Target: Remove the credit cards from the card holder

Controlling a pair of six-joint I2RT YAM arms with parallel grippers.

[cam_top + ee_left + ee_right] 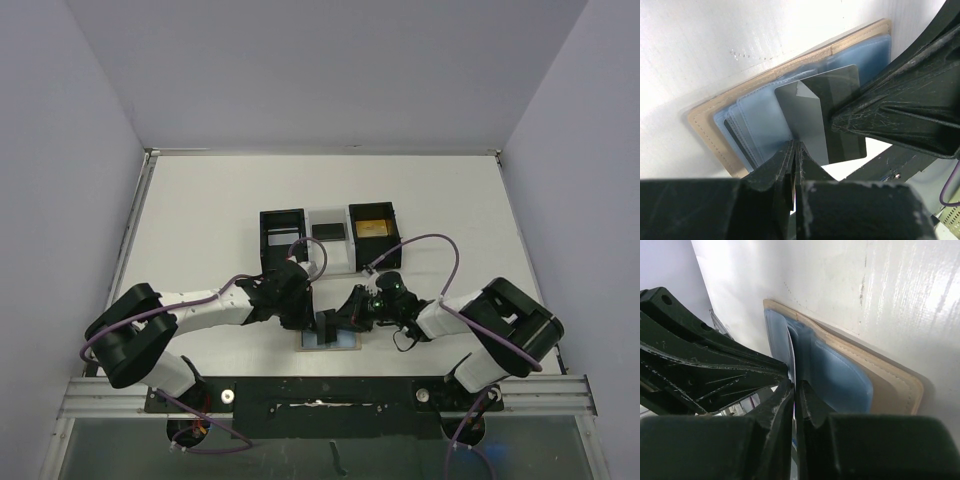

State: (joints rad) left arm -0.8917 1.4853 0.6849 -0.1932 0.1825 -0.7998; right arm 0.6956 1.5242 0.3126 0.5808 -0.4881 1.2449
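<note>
My right gripper was pinched on a grey card, whose thin edge ran up between the jaws in the right wrist view. My left gripper had its jaws together too, with the tips at the card's near corner. I could not tell whether they nipped that corner or only pressed beside it.

The holder lay open and flat on the table, close to the near edge and between my two arms. The tray was well apart on the far side. The card stood tilted up from the blue sleeves, and I could not see whether its lower end was free of them.

I judged the step in hand to be drawing this card clear. To do it well, I needed to pull along the card's own plane, straight out of the sleeve mouth and without twisting. A thin card held by its edge would slip or bend if levered sideways. The left tips were best kept low on the holder, so that the soft wallet would not rise with the card. With both grippers crowded over one small spot, I thought a slow lift wise, moving the right hand away to the right only once the card's lower end showed free.
</note>
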